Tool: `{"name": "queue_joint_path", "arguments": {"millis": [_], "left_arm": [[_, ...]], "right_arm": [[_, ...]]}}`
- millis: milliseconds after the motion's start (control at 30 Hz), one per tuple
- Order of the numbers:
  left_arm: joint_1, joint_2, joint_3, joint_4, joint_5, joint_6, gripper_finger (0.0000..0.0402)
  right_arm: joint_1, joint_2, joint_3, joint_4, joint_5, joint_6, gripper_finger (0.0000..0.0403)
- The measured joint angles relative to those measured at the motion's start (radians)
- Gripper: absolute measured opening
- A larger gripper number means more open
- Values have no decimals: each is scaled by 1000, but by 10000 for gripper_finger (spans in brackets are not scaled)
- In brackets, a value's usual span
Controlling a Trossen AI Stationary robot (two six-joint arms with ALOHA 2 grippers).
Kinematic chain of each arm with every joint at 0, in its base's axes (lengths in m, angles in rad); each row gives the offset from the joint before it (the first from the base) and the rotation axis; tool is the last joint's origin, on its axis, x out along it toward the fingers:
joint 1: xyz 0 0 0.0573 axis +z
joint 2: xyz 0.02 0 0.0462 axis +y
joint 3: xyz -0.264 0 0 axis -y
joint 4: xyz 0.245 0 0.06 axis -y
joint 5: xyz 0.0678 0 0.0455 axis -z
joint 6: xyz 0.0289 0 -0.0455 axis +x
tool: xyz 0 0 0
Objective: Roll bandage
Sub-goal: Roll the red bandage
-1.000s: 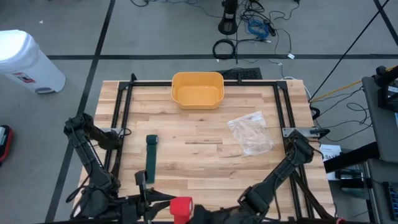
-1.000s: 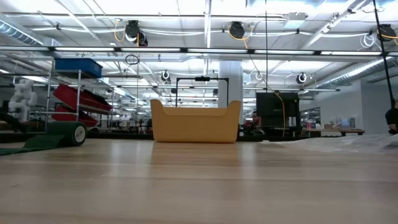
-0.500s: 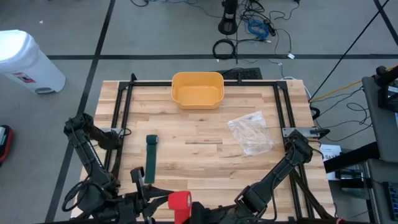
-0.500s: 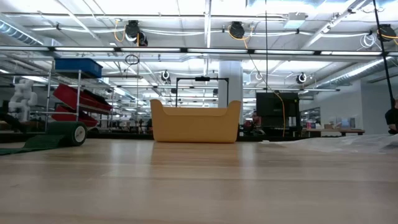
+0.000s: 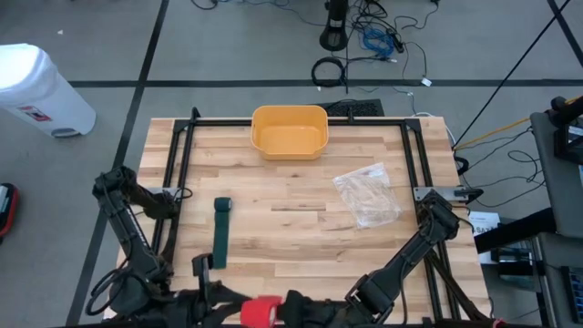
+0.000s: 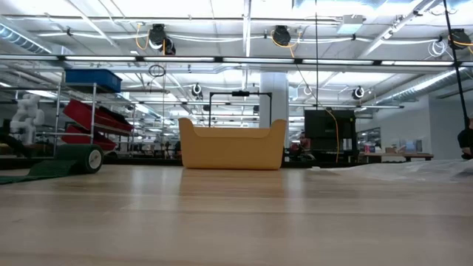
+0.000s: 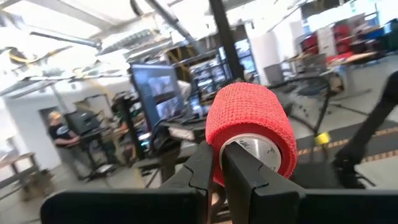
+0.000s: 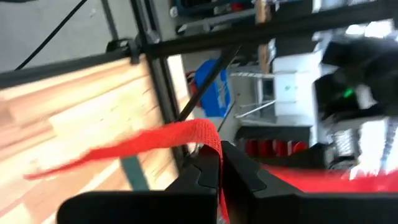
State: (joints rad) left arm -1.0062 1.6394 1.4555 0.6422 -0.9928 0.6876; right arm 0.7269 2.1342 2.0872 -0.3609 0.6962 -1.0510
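One red bandage roll (image 7: pixel 250 130) clamped in left tool (image 7: pixel 214 163); right tool (image 8: pixel 220 163) pinching its loose tail (image 8: pixel 155 142). One yellow bin (image 5: pixel 289 131) on bench (image 5: pixel 301 237).

The bandage roll (image 7: pixel 249 134) is bright red with a crinkled weave and a silver-grey core; its loose strip (image 8: pixel 155 144) is the same red. The surface (image 5: pixel 301 191) is pale butcher-block wood in light and honey staves, framed by black rails (image 5: pixel 296 121). At 12 o'clock sits a mustard-yellow bin (image 5: pixel 289 131). At 9 o'clock lies a dark green strap (image 5: pixel 220 233). At 3 o'clock is a clear, whitish plastic bag (image 5: pixel 367 194). Both arms are black. The floor (image 5: pixel 228 46) is grey with dark lines, and a white container (image 5: pixel 36 89) stands on it.
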Motion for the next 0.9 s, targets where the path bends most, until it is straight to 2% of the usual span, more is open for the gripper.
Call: {"name": "queue_joint_path", "arguments": {"millis": [200, 367, 533, 767, 900], "left_arm": [[-1, 0, 0, 3, 33, -2, 29], [-4, 0, 0, -4, 37, -28, 29], [-20, 0, 0, -5, 37, -29, 29], [-32, 0, 0, -5, 38, -28, 29], [-35, 0, 0, -4, -34, -14, 29]], "right_arm": [[-27, 0, 0, -81, -18, 88, 0], [-33, 0, 0, -90, -11, 80, 0], [-35, 0, 0, -92, 44, 64, 0], [-35, 0, 0, -116, 41, 93, 0], [-29, 0, 0, -142, 36, 127, 0]]}}
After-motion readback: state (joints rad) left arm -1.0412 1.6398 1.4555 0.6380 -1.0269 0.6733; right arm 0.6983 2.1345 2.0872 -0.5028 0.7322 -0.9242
